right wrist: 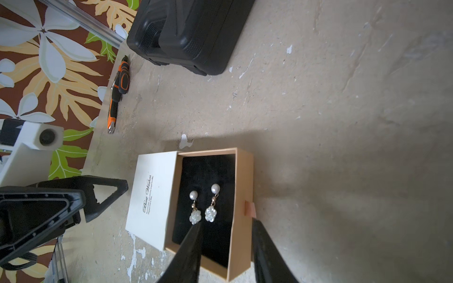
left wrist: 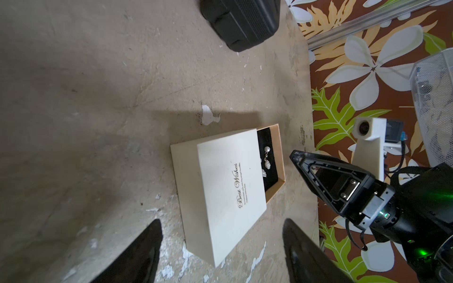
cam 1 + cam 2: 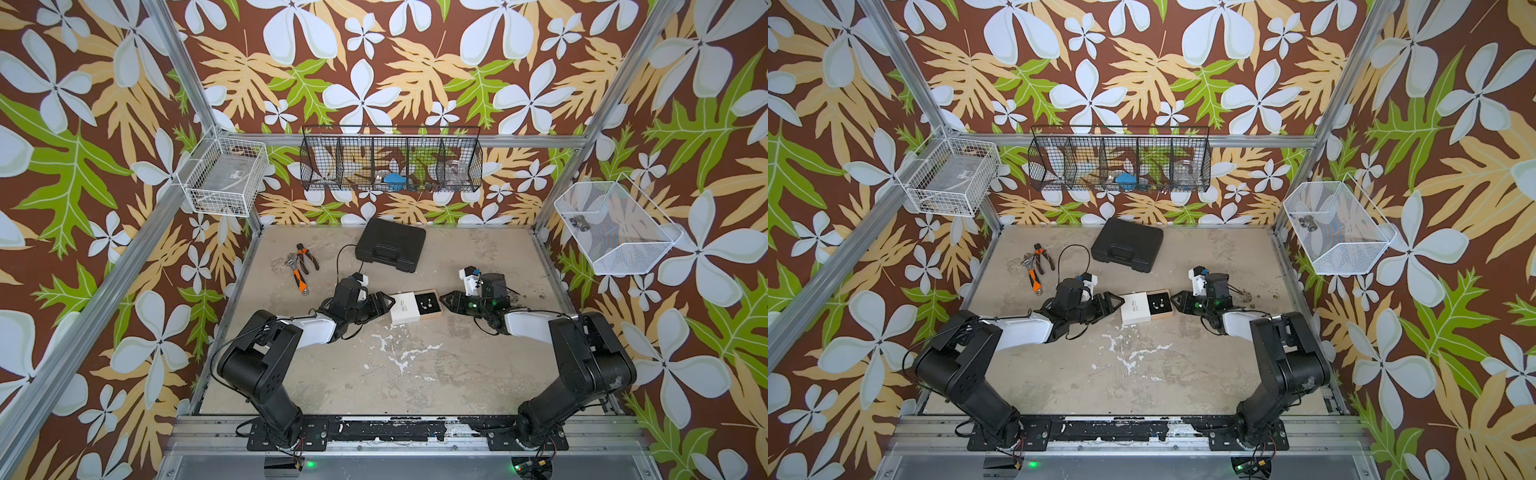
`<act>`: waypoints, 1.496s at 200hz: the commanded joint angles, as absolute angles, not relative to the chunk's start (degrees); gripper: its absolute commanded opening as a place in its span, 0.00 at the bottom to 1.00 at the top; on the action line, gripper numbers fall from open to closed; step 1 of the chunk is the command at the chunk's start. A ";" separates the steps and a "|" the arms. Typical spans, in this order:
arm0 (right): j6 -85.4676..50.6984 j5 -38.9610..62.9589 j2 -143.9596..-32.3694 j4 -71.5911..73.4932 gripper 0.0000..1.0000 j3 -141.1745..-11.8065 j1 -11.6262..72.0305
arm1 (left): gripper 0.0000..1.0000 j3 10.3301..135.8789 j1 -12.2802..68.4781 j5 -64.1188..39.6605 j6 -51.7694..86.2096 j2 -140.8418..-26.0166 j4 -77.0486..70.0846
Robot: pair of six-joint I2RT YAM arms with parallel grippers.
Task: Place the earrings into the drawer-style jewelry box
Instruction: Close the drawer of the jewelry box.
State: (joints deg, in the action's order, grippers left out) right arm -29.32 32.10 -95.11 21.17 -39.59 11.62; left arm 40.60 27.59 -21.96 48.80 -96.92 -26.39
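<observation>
The drawer-style jewelry box lies mid-table: a white sleeve [image 3: 405, 311] [image 3: 1136, 308] [image 2: 228, 186] [image 1: 153, 196] printed "Best Wishes", with its tan, black-lined tray [image 3: 432, 314] [image 3: 1163, 316] [image 1: 241, 191] slid partly out toward the right arm. Both earrings [image 1: 210, 212] [image 2: 266, 161] [image 3: 424, 301], pearl studs with white flower drops, rest side by side on the black lining. My left gripper [image 3: 390, 301] [image 2: 221, 221] is open, its fingers spread wide just short of the sleeve's closed end. My right gripper [image 3: 441, 299] [image 1: 225, 224] is part open just short of the tray's end wall, by the pink pull tab.
A black plastic case [image 3: 390, 245] [image 1: 191, 31] sits at the back. Orange-handled pliers [image 3: 301, 266] [image 1: 117, 93] lie at the back left. Wire baskets [image 3: 390, 164] hang on the walls. White paint flecks [image 3: 399, 353] mark the front of the table.
</observation>
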 commanded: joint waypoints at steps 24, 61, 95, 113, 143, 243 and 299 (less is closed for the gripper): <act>-28.41 32.52 -96.79 22.76 0.39 -41.19 12.96 | 0.75 44.00 28.62 -23.07 50.79 -101.31 -30.18; -26.09 31.71 -99.98 19.66 0.39 -43.83 15.49 | 0.74 45.64 28.64 -23.62 50.87 -103.42 -30.16; -26.28 31.73 -101.39 19.77 0.40 -44.74 17.20 | 0.74 47.23 28.63 -24.34 50.49 -105.43 -29.71; -26.69 32.05 -101.49 20.11 0.39 -44.90 17.82 | 0.73 47.93 28.64 -24.69 50.46 -106.28 -29.71; -28.29 32.85 -102.12 21.63 0.39 -44.91 18.48 | 0.72 49.54 28.65 -25.16 49.85 -107.74 -29.06; -31.78 33.64 -104.31 25.27 0.39 -46.16 20.74 | 0.71 51.00 28.74 -25.22 49.13 -109.39 -28.61; -31.67 33.66 -105.16 24.87 0.39 -46.65 20.81 | 0.71 50.98 28.74 -25.29 49.04 -109.53 -28.96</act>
